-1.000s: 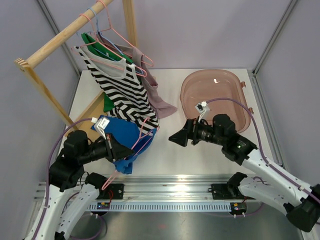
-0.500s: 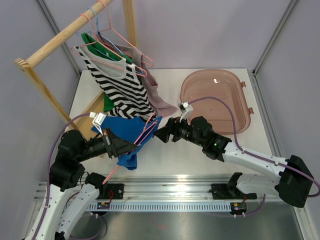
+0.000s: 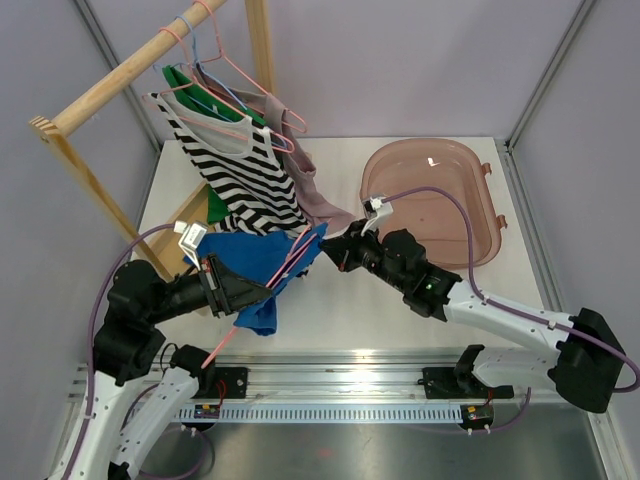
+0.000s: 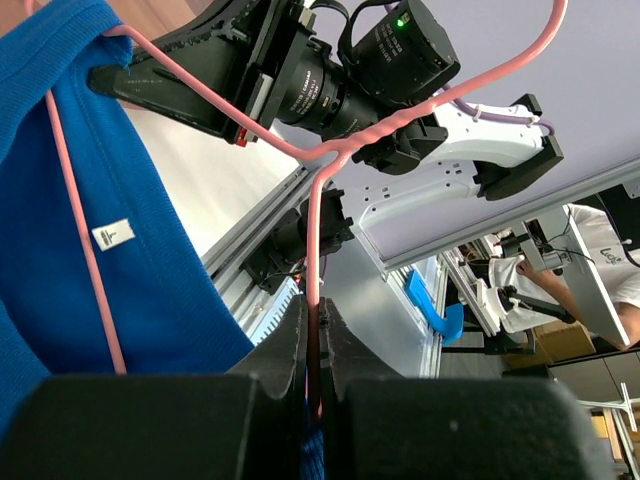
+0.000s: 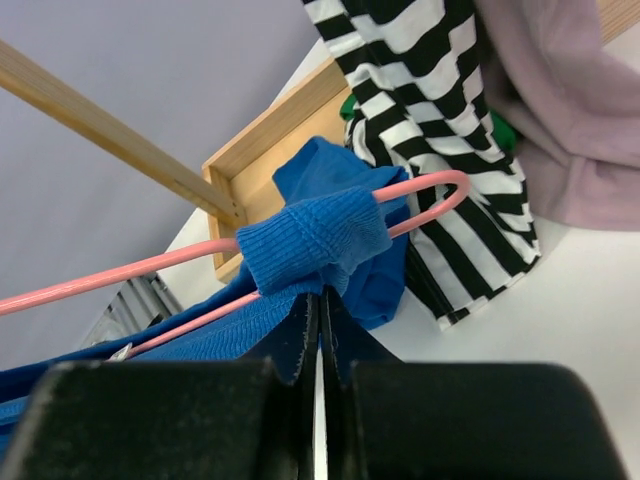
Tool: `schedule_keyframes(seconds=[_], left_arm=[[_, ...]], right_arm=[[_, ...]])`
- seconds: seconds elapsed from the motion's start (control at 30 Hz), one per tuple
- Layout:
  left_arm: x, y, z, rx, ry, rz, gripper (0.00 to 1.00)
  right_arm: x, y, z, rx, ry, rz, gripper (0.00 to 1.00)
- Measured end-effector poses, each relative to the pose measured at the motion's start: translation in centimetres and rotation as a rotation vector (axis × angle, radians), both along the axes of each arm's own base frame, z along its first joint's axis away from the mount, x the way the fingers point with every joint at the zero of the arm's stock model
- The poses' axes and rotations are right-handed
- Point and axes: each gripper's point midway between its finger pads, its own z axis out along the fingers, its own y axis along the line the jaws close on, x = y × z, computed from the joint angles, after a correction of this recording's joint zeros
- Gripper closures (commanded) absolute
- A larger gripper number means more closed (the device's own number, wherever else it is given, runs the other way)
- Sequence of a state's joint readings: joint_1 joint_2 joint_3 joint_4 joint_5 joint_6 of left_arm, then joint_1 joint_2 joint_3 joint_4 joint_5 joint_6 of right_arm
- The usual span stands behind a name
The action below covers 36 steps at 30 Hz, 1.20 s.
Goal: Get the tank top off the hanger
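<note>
The blue tank top (image 3: 247,262) hangs on a pink wire hanger (image 3: 292,257) held low over the table, left of centre. My left gripper (image 3: 262,291) is shut on one of the hanger's shoulder wires, and the blue cloth (image 4: 80,230) fills the left of its view. From the right, my right gripper (image 3: 326,251) is shut with its tips pinching the lower edge of the tank top's ribbed strap (image 5: 315,235). That strap wraps the hanger's shoulder end (image 5: 440,195). In the right wrist view the right gripper (image 5: 320,300) shows only a hairline gap between its fingers.
A wooden rack (image 3: 100,95) stands at the back left. On it hang a black-and-white striped top (image 3: 245,175), a mauve garment (image 3: 318,195), a green one (image 3: 215,205) and more pink hangers (image 3: 240,75). A pink tub (image 3: 430,195) sits at the back right.
My right arm has swung left from in front of the tub to the hanger's end, and its jaws have gone from wide open to shut on the strap. The left gripper has lifted the hanger slightly.
</note>
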State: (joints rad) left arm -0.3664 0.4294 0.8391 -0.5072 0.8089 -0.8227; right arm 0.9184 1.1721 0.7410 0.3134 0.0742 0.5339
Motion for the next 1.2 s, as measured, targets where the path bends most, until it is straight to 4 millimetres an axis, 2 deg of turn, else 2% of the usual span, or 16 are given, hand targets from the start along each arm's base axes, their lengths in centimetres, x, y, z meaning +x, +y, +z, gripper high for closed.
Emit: schedule_keyframes(seconds=[0.13,0.27,0.47,0.57,0.73,0.93,1.1,1.2], left_arm=[[-0.3,0.1,0.6,0.002,-0.017,-0.005,1.00],[-0.4,0.2,1.0,0.029,-0.034,-0.017,1.00],[-1.1,0.0,2.4,0.019,-0.078,-0.057,1.00],[-1.4,0.0,4.5,-0.020,-0.120,-0.067,1.00],[-1.8,-0.1,10.2,-0.103,-0.265,-0.077,1.00],[-1.0,-0.4,16.3,-0.207,-0.440,-0.078,1.00],[0.6,-1.0,19.2,-0.279,-0.561,-0.073,1.00],[1.6,-1.4,20.2,-0.333,-0.656,-0.049,1.00]], right_arm=[[0.4,-0.9,1.3,-0.009,-0.039,-0.041,1.00],[1.3,-3.0,3.3,-0.043,-0.070,-0.146,1.00],[2.9,-7.3,8.5,-0.087,-0.124,-0.333,1.00],[2.6,-8.5,10.9,-0.090,-0.151,-0.354,1.00],[1.6,-9.8,15.2,-0.100,-0.190,-0.346,1.00],[0.2,-11.6,20.0,-0.090,-0.229,-0.338,1.00],[-1.9,-11.8,21.3,-0.076,-0.238,-0.249,1.00],[-3.2,-10.9,21.4,-0.074,-0.243,-0.153,1.00]])
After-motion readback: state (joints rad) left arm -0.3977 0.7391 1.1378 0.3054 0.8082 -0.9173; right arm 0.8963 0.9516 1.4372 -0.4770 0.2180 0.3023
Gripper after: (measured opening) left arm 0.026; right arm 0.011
